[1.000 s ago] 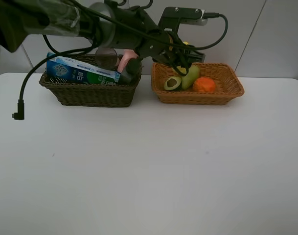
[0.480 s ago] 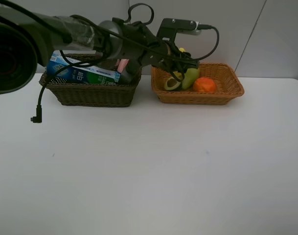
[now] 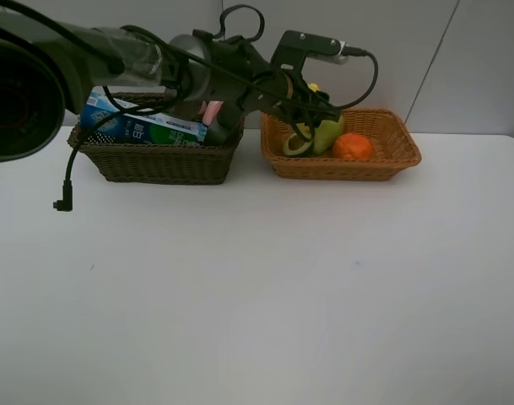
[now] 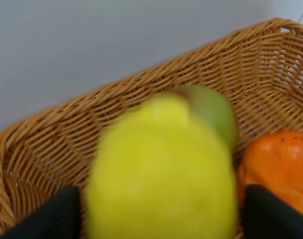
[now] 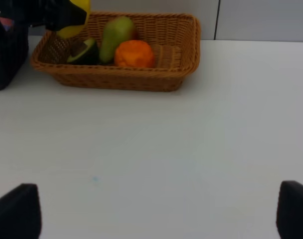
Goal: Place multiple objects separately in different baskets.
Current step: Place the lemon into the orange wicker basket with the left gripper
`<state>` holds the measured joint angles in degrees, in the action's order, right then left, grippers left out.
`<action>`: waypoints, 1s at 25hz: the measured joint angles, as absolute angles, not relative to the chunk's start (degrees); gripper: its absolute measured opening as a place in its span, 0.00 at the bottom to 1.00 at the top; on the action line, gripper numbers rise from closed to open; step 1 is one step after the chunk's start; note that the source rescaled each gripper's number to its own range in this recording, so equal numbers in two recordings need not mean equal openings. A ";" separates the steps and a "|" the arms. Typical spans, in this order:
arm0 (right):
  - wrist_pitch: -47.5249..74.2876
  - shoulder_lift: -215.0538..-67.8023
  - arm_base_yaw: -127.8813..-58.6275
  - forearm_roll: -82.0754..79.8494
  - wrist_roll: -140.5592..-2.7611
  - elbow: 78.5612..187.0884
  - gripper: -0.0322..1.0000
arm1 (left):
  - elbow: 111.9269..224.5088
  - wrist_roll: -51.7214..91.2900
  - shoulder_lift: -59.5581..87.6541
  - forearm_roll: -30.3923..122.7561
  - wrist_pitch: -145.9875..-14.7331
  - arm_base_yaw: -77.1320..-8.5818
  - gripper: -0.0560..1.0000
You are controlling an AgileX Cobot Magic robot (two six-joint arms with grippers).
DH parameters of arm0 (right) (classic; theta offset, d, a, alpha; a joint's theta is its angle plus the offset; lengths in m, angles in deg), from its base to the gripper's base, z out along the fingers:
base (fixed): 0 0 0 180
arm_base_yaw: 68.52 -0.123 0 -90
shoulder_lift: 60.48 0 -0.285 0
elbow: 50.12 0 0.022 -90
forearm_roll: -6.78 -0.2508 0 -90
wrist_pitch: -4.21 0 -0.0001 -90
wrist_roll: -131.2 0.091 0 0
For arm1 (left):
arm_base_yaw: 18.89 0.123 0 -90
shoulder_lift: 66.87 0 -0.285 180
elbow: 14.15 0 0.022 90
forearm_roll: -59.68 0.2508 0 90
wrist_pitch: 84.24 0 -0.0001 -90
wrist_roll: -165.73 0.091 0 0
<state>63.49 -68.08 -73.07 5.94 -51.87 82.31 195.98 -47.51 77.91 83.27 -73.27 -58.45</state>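
- Tan wicker basket [image 3: 392, 156]: avocado [image 3: 295, 143], pear [image 3: 327, 132], orange [image 3: 353, 146]; dark basket [image 3: 155, 160] at nine o'clock holds toothpaste box [image 3: 138, 125].
- My left gripper [image 4: 158, 209] brackets the lemon [image 4: 161, 174], grip uncertain; my right gripper [image 5: 158, 209] gapes empty.

white table [image 3: 257, 295], pale wall [image 3: 476, 51]

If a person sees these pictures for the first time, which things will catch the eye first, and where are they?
The dark left arm reaches across to the light tan basket at the back right, with a yellow lemon between the fingers of the left gripper above the pear, avocado half and orange. Beside it, the darker basket holds a bright blue toothpaste box.
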 joint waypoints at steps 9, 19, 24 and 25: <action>63.49 -68.08 -73.07 5.94 -51.87 82.31 1.00 | 196.09 -47.05 78.94 82.15 -72.41 -58.41 1.00; 63.49 -68.08 -73.07 5.94 -51.87 82.31 1.00 | 196.09 -46.73 78.94 81.71 -71.17 -58.41 1.00; 63.49 -68.08 -73.07 5.94 -51.87 82.31 1.00 | 196.09 -46.61 77.94 81.11 -67.25 -58.48 1.00; 63.49 -68.08 -73.07 5.94 -51.87 82.31 1.00 | 196.09 -46.40 77.37 81.06 -66.41 -58.69 1.00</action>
